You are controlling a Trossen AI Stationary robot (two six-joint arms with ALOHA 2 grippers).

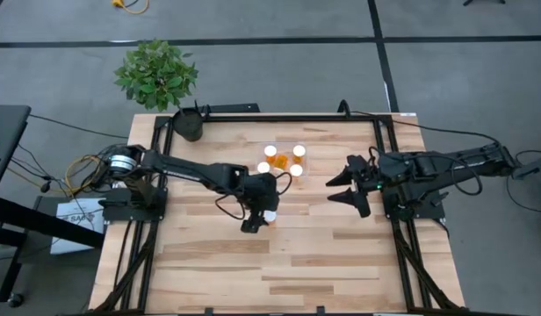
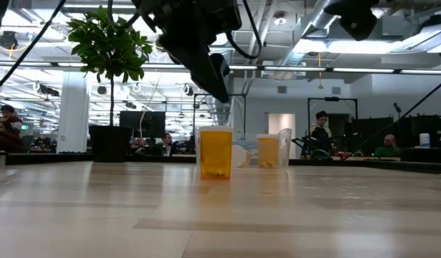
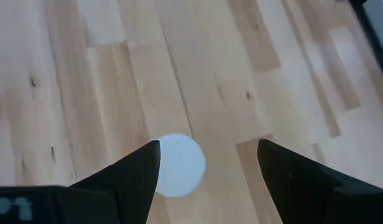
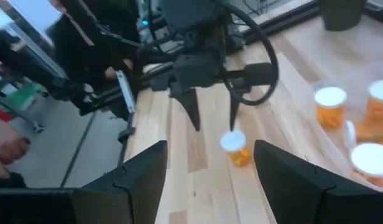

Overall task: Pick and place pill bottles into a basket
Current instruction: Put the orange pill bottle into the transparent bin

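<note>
One pill bottle [image 1: 270, 216] with a white cap and orange body stands upright on the wood table near its middle; it also shows in the low view [image 2: 215, 153] and the right wrist view [image 4: 235, 149]. My left gripper [image 3: 208, 146] is open just above it, fingers pointing down, and its cap [image 3: 176, 165] lies below, close to one finger. The clear basket [image 1: 284, 145] farther back holds several bottles [image 1: 297, 151] standing upright. My right gripper [image 1: 332, 190] is open and empty to the right of the basket.
A dark plant pot [image 1: 189, 125] with a green plant [image 1: 156, 72] stands at the table's far left corner. The black frame rails [image 1: 385, 140] run along the table's sides. People [image 2: 319, 136] show in the room beyond the table.
</note>
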